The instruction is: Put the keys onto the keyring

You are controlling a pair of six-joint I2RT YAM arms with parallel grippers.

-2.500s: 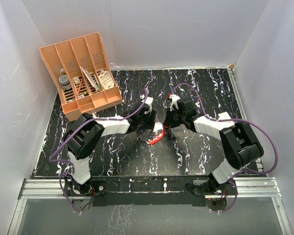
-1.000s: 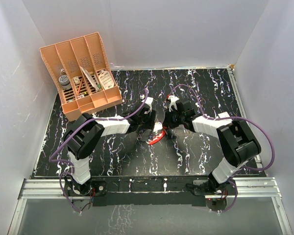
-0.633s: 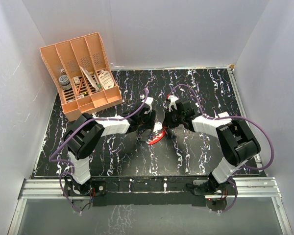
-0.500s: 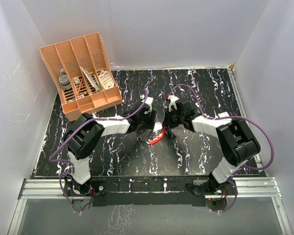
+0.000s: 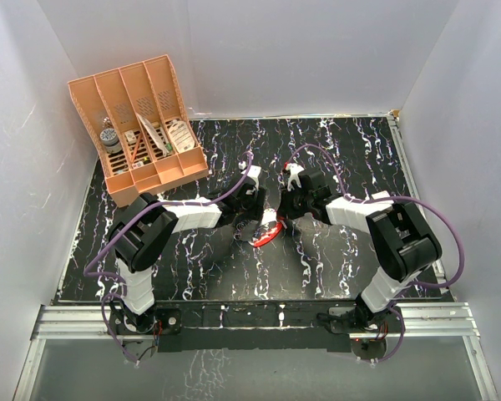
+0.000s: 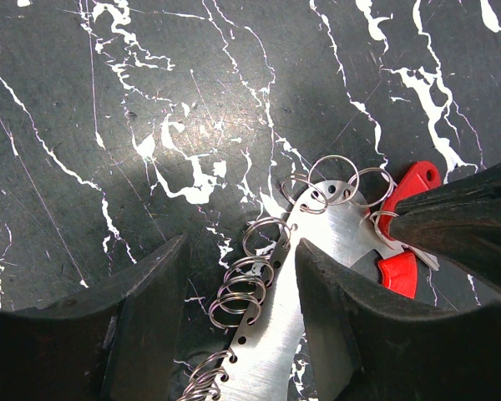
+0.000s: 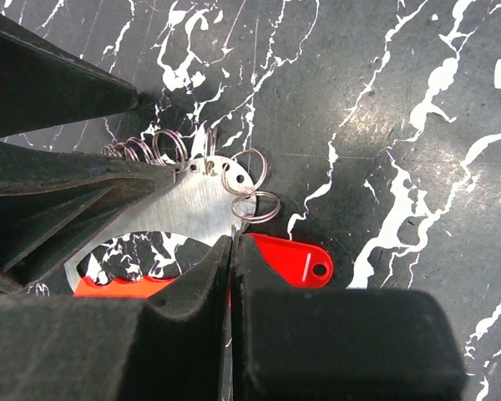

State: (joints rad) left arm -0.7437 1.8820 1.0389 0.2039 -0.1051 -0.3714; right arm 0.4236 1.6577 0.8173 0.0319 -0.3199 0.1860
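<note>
The right gripper is clenched tight, its tips down at the inner end of the key. The red tag runs out to this gripper's right, with its hole at the far end. Whether the tips truly pinch it or only press on it, I cannot tell. Just ahead of the tips lies the keyring, its silver plate edged with small split rings; the nearest ring is just beside the tag. Further left, the left gripper stands with its jaws part-way apart astride the keyring. One finger meets the plate's edge, while the other shows a sliver of counter before the rings, so a firm hold is not certain.

The step in hand looks to be threading the key onto a ring. To do it well, the left side should steady the plate so it cannot slide. The right should make small moves, bringing the tag's holed end to a ring's split rather than pushing the plate. The rings look thin and springy, so a hard shove would likely skate everything across the counter.
</note>
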